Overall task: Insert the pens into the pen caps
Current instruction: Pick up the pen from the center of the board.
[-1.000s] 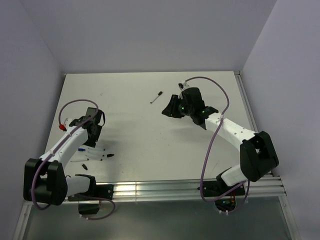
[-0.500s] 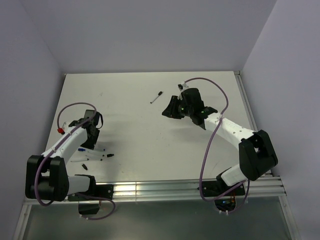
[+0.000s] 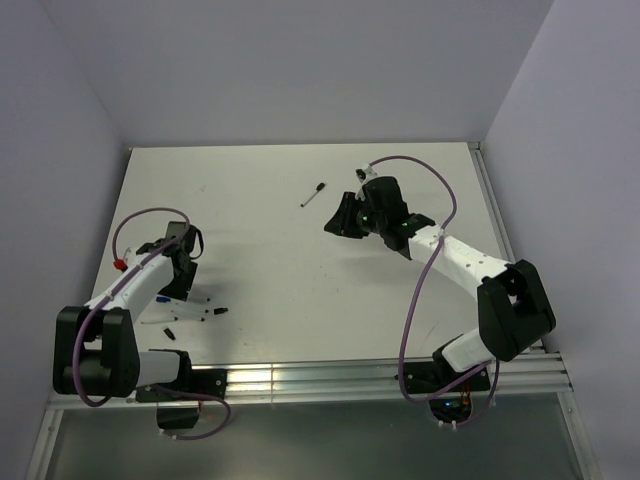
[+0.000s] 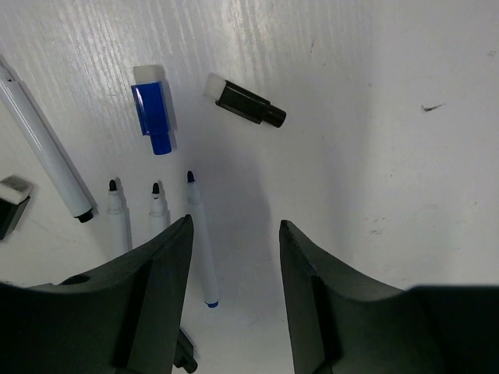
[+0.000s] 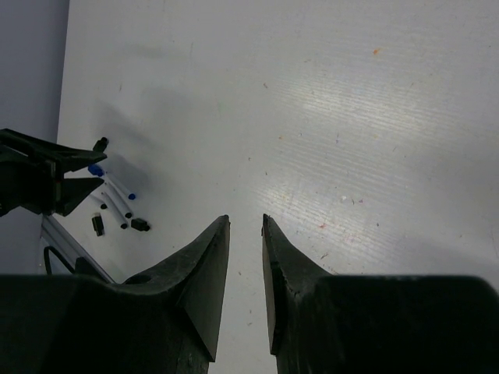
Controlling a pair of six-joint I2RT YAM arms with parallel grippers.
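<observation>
Item 1. White matte rectangular tabletop (image 3: 270, 190): a fine ribbed grain is shown in the wrist views. A small dark scuff mark (image 4: 431, 107) and a tiny orange speck (image 5: 376, 51) are recorded on it.
Item 2. Pale lavender-grey back wall (image 3: 300, 70), plain, met at the corners by a left side wall (image 3: 50, 150) and a right side wall (image 3: 585, 150) of the same colour.
Item 3. Ribbed aluminium rail (image 3: 330, 380) along the near edge, bright reflections carried. A narrower metal strip (image 3: 492, 210) is fitted along the right edge.
Item 4. Grey lower surface (image 3: 330, 440) below the rail.
Lighting: soft; a broad glare patch (image 5: 335, 164) is seen on the tabletop.
</observation>
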